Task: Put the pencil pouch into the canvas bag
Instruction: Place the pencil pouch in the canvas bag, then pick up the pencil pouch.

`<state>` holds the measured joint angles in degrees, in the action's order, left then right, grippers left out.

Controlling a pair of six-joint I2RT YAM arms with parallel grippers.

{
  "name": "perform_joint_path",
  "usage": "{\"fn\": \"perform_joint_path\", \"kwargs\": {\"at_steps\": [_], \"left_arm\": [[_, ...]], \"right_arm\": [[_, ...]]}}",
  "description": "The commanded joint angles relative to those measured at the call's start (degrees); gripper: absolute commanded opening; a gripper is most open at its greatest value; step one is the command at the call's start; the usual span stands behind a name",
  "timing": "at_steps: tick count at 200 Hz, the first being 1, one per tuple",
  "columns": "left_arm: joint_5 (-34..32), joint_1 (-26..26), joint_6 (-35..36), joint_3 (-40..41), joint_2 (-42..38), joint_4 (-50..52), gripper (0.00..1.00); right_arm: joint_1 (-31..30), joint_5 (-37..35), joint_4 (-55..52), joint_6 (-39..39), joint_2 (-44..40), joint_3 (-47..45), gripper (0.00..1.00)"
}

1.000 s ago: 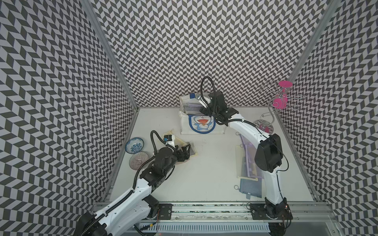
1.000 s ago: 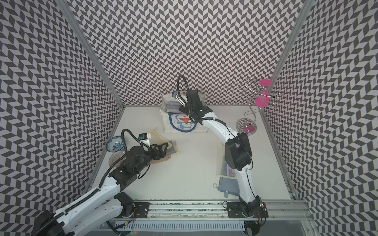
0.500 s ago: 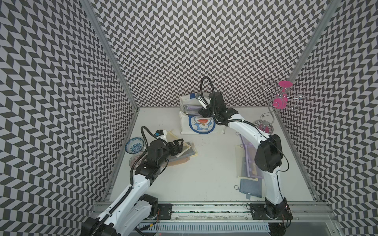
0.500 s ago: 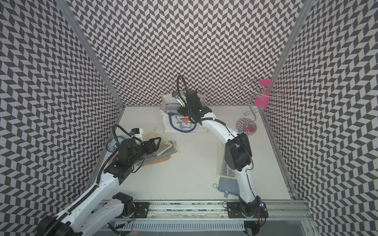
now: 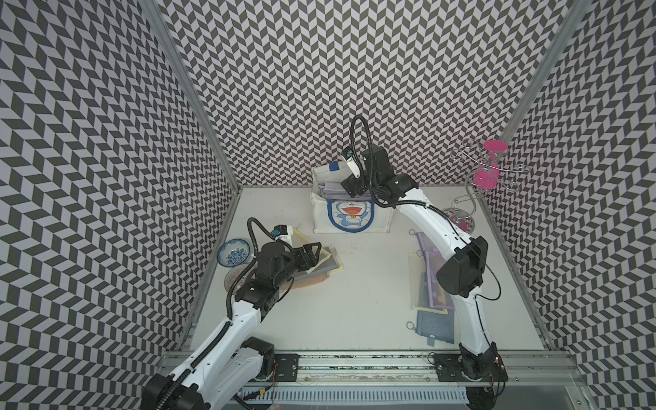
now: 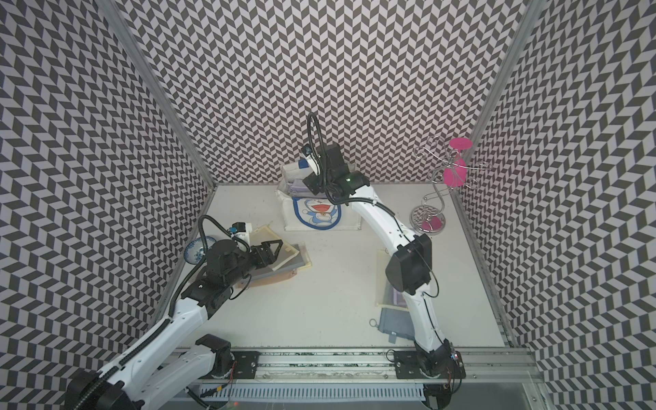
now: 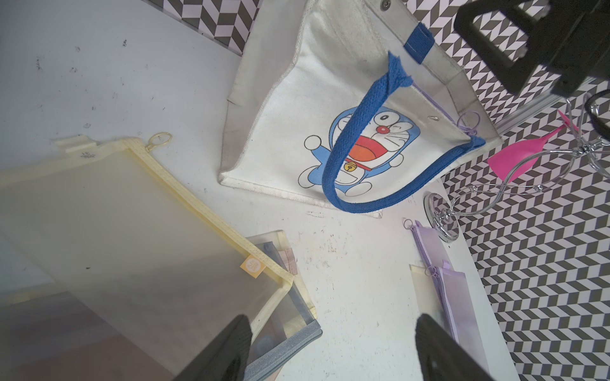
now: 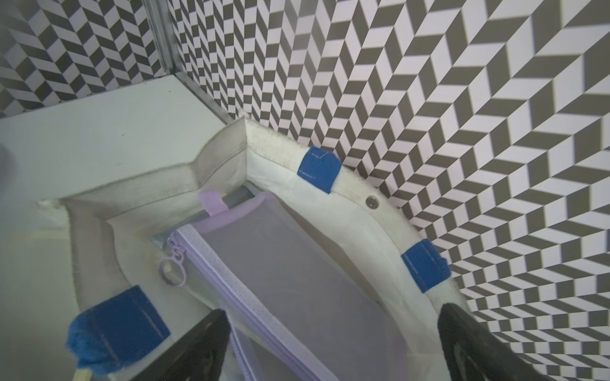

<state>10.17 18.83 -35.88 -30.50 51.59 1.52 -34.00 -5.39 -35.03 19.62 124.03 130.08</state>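
Observation:
The cream canvas bag (image 5: 355, 227) (image 6: 321, 222) (image 7: 297, 115) with the blue cartoon cat stands at the back against the wall. A purple mesh pencil pouch (image 8: 280, 257) (image 5: 332, 188) lies slanted inside its open mouth. My right gripper (image 8: 331, 330) (image 5: 349, 188) hovers over the mouth, open, its fingers on either side of the pouch without gripping it. My left gripper (image 7: 333, 330) (image 5: 312, 252) is open above the left pile, where a yellow mesh pouch (image 7: 132, 231) lies on a grey-edged pouch (image 7: 287, 343). Nothing is between its fingers.
A purple pouch (image 5: 431, 262) and a grey pouch (image 5: 435, 324) lie on the right under my right arm. A blue patterned bowl (image 5: 233, 251) and a glass dish (image 5: 236, 278) sit by the left wall. A wire stand with pink glasses (image 5: 486, 177) is at the back right.
The right jaws have spread wider over the bag, with the purple pouch lying free below them. The left wrist has drawn back leftward over the pile, and its jaws have narrowed a little.

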Motion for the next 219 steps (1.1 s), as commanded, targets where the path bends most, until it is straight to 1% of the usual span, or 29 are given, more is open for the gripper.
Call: {"fn": "perform_joint_path", "kwargs": {"at_steps": [1, 12, 23, 24, 40, 57, 78, 103, 126, 135, 155, 193, 211, 219], "left_arm": [[0.80, -1.33, -0.25, -0.92, 1.37, 0.86, 0.78], [3.29, -3.06, -0.16, -1.29, 3.23, 1.31, 0.76], [6.15, -5.20, -0.31, -1.93, 5.35, 2.28, 0.74], [6.47, -5.47, -0.33, -1.97, 5.57, 2.40, 0.74], [9.54, -9.06, -0.33, -2.83, 8.19, 4.57, 0.73], [10.97, -12.53, -0.86, -2.16, 9.59, 5.07, 0.72], [12.79, -15.88, -1.60, -1.06, 11.61, 4.38, 0.70], [12.82, -18.09, -3.17, -0.01, 14.15, 2.68, 0.67], [9.90, -18.54, -3.65, -0.04, 17.81, 1.79, 0.67], [8.38, -18.80, -4.05, -0.46, 19.63, 1.91, 0.66], [7.71, -19.84, -5.72, -0.74, 23.11, -0.11, 0.64], [6.58, -19.80, -6.46, -1.85, 28.60, -2.84, 0.62], [5.92, -19.92, -7.48, -1.33, 30.35, -5.85, 0.57], [6.01, -19.95, -7.90, -1.52, 31.76, -6.80, 0.57]], "right_arm": [[-0.54, 6.92, 1.44, -6.67, -7.49, -4.05, 0.99], [-0.55, 10.33, 3.74, -8.69, -11.90, -8.83, 0.99], [-0.62, 12.83, 7.54, -10.83, -17.30, -15.91, 0.99], [-0.63, 13.29, 8.36, -11.07, -18.18, -17.58, 0.99], [-0.82, 14.58, 14.25, -13.54, -26.14, -28.85, 0.99], [-1.06, 15.74, 20.65, -15.80, -34.35, -40.70, 0.99], [-2.06, 19.03, 27.73, -17.72, -43.05, -53.87, 0.99], [-3.50, 21.53, 34.27, -19.42, -49.39, -65.52, 0.99], [-3.79, 22.80, 36.75, -20.57, -51.64, -71.03, 0.99], [-3.79, 23.50, 36.85, -20.62, -51.91, -71.90, 0.99], [-3.79, 25.49, 36.77, -20.06, -52.67, -72.98, 0.99], [-3.79, 23.86, 39.40, -19.81, -56.01, -76.60, 0.99], [-3.79, 23.78, 39.00, -19.35, -56.09, -76.91, 0.99], [-3.79, 23.78, 39.02, -19.34, -55.85, -76.90, 0.99]]}}
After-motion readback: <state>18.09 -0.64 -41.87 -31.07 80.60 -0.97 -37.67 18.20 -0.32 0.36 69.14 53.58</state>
